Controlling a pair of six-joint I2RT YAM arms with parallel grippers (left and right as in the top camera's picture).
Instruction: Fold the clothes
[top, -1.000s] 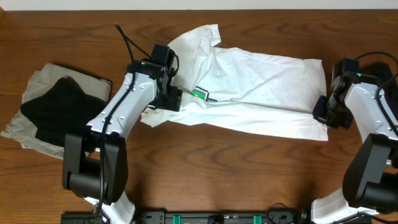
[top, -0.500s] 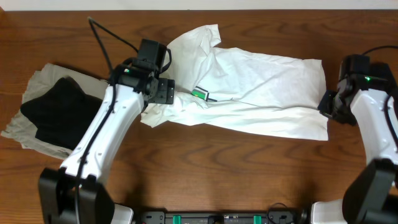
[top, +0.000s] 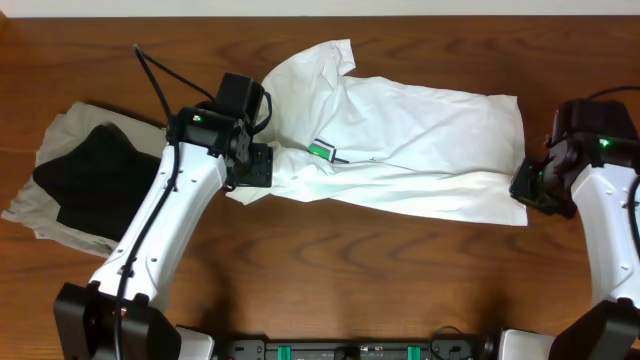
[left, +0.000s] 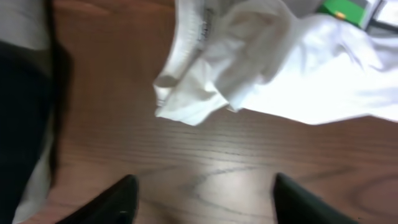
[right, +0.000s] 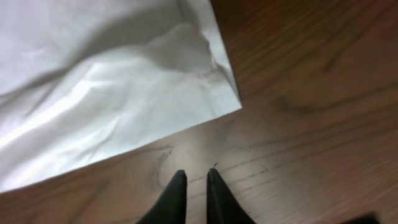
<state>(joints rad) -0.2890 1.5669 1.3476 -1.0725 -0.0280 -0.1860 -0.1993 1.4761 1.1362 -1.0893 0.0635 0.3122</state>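
Two grippers sit at opposite ends of the white garment (top: 430, 140), which lies wrinkled across the middle of the table (top: 400, 280), its long side running left to right. A flap of it sticks up toward the far edge, and a small green tag (top: 321, 151) shows on the cloth near its left end.

At that left end, the left gripper (top: 256, 166) hangs over the bunched, rumpled corner. In the left wrist view its fingers (left: 121, 198) stand wide apart with only bare wood between them – nothing held. The crumpled corner of the white garment (left: 199, 87) lies just ahead of them, and the green tag (left: 341, 7) peeks in at the top right.

The right gripper (top: 528, 186) is at the lower right corner of the cloth. Seen from the right wrist, the right gripper (right: 196, 174) has its two dark fingers (right: 174, 196) drawn almost together, a thin sliver between them, gripping nothing. They point at the wood just beside the sharp corner of the white garment (right: 124, 93) – near it, not touching.

Off to the left, well apart from the white one, a beige garment (top: 60, 140) lies flat with a black garment (top: 95, 180) on top.
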